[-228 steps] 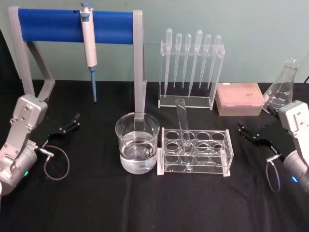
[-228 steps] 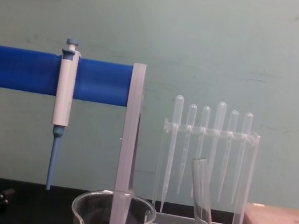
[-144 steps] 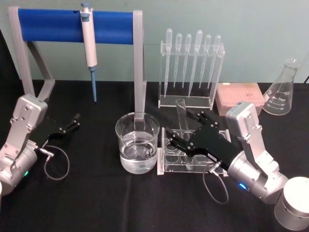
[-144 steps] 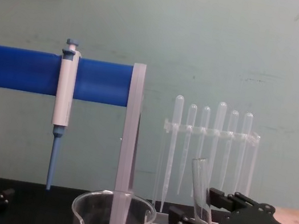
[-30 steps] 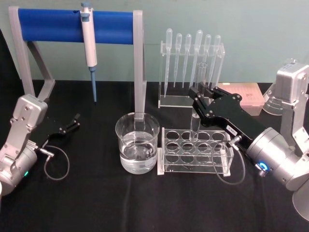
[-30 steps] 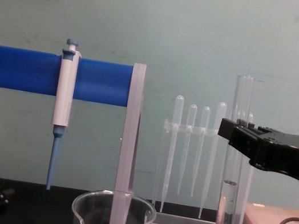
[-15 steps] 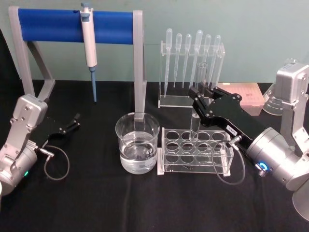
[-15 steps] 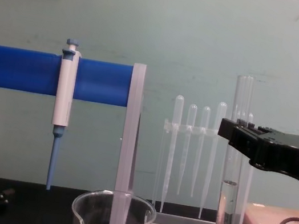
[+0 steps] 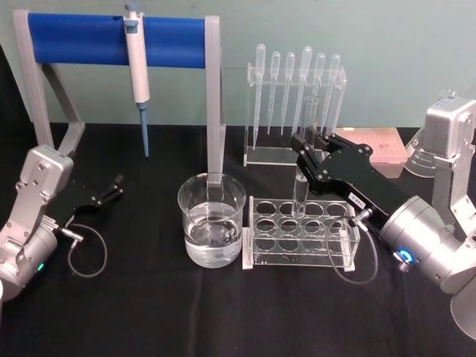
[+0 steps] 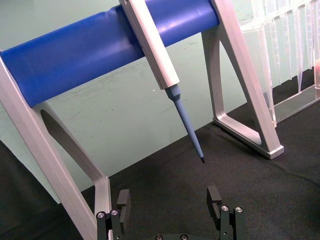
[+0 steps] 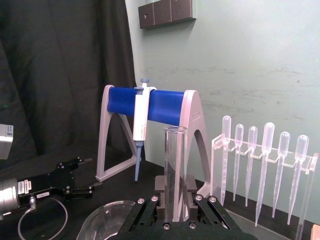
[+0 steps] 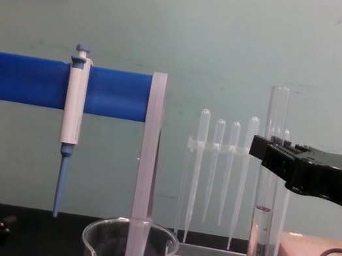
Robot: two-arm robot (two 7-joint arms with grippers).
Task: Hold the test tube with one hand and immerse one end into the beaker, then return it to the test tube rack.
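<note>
R gripper (image 9: 303,151) is pinching test tube (image 12: 257,239) upright, hanging just above rack (image 9: 297,256). L gripper (image 10: 168,197) is sitting spread, far left.

pipettor (image 9: 137,67) hanging on blue stand (image 9: 74,39) | pipettes (image 9: 306,82) upright in clear holder (image 9: 286,157) | pink box (image 9: 388,145) far right

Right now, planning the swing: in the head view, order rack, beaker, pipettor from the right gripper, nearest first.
1. rack, below the right gripper and its test tube.
2. beaker, left of the rack.
3. pipettor, far left on the stand.
</note>
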